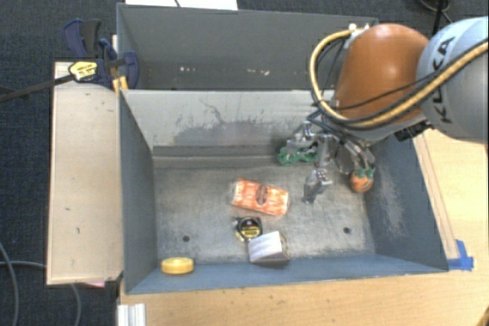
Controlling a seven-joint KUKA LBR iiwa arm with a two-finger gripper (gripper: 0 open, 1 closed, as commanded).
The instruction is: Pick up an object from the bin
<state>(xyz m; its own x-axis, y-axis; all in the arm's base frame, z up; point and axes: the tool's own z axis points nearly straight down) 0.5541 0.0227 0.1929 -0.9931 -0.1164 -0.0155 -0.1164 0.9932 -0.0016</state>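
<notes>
My gripper (337, 176) hangs over the right part of the bin floor, open, with nothing between its fingers. One fingertip (313, 190) points down just right of a crumpled orange packet (260, 197). The other finger (361, 159) stands directly above a small round orange thing with a green top (361, 182); I cannot tell whether they touch. A green thing (293, 156) lies at the back wall, just left of the gripper's body and partly hidden by it.
A small black-and-yellow tape measure (247, 228) and a grey-white block (267, 248) lie near the front wall. A yellow disc (177, 265) sits in the front left corner. The arm's orange cover and cables overhang the bin's right back.
</notes>
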